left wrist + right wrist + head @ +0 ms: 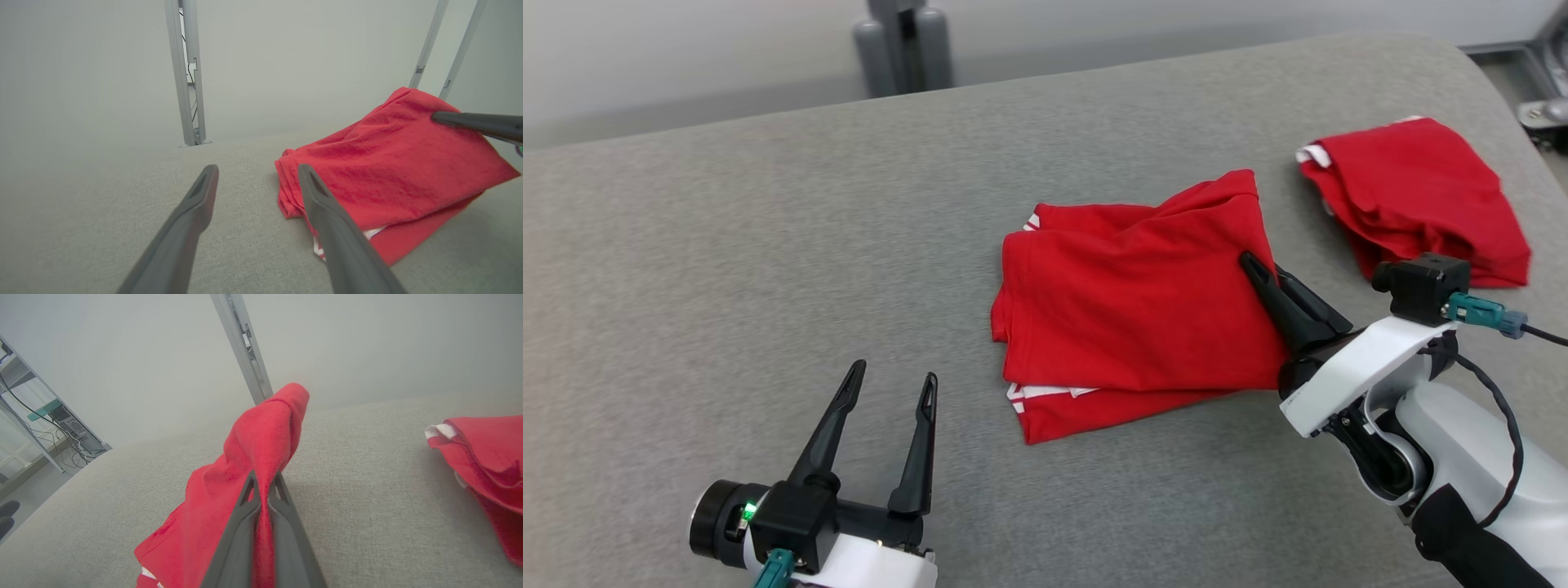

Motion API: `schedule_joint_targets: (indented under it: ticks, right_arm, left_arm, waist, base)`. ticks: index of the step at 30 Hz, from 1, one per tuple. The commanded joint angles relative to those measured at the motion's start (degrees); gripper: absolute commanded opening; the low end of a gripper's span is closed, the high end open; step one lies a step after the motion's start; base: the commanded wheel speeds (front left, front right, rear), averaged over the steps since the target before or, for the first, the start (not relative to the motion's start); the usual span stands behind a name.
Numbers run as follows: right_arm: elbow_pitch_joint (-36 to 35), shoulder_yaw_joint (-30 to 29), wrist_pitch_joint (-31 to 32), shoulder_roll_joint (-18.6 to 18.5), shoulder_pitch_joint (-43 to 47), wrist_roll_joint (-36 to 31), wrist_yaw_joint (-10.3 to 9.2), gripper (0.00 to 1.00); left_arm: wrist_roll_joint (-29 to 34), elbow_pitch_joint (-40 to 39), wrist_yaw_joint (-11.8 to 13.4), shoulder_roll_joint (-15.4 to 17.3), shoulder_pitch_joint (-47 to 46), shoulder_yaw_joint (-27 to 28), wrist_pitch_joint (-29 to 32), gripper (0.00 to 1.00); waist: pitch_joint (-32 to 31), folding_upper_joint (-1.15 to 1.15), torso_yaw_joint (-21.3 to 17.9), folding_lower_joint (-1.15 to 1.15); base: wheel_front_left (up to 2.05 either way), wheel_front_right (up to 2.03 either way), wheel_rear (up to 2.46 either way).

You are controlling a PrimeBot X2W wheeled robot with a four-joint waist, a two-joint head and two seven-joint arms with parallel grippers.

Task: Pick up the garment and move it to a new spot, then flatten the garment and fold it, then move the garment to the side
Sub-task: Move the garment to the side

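garment [1127, 318] (red, white trim) | right gripper [1260, 269] fingers [1274, 302] pinch its edge

You're working in a robotics lab or test bay, not a home. Bare pale walls [81, 61] surround you, with aluminium frame posts [245, 347] at upper centre. Loose cables [57, 435] and a dark equipment box [69, 420] sit at the left edge, and your worktop is a grey fabric-covered bench [768, 286].

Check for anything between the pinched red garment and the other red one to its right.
Nothing visible stands between them. The right gripper is shut on the folded garment at its right edge, and bare grey surface separates it from the second garment.
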Motion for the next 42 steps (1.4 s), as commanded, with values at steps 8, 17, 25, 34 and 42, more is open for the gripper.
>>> schedule_joint_targets:
  ticks: [8, 17, 25, 34, 42]
  right_arm:
    - [-1.8, -1.8, -0.3, 0.3, 1.4, -1.8, -0.02, 0.0]
    - [-2.7, -2.3, -0.3, 0.2, 1.9, -2.7, -0.02, 0.0]
    - [-2.5, -1.8, -0.3, -1.1, -2.1, -3.8, -0.02, 0.0]
    - [-2.0, -2.8, -0.3, -5.0, -9.5, -5.2, -0.02, 0.0]
    - [-3.1, -4.4, 1.1, -10.6, -14.4, -5.1, -0.02, 0.0]
  left_arm:
    - [1.4, 0.3, -1.1, 0.5, -1.4, 0.8, -0.2, 1.0]
    - [2.1, 0.3, -1.8, 0.8, -1.9, 1.1, -0.2, 1.0]
    - [2.9, -0.1, -2.4, 1.2, -2.8, 0.8, -0.2, 1.0]
    - [3.6, 0.0, -3.0, 1.7, -4.3, 0.2, -0.2, 1.0]
    - [4.0, -0.3, -2.8, 2.3, -5.1, 0.3, -0.2, 1.0]
  waist:
    - [1.1, 0.0, -6.7, 0.0]
    - [1.5, 0.0, -10.9, 0.0]
    - [3.3, 0.0, -11.4, 0.0]
    - [6.9, 0.0, -9.4, 0.0]
    - [9.4, 0.0, -9.0, 0.0]
  base:
    - [0.0, 0.0, 0.0]
    - [0.0, 0.0, 0.0]
    - [0.0, 0.0, 0.0]
    - [0.0, 0.0, 0.0]
    - [0.0, 0.0, 0.0]
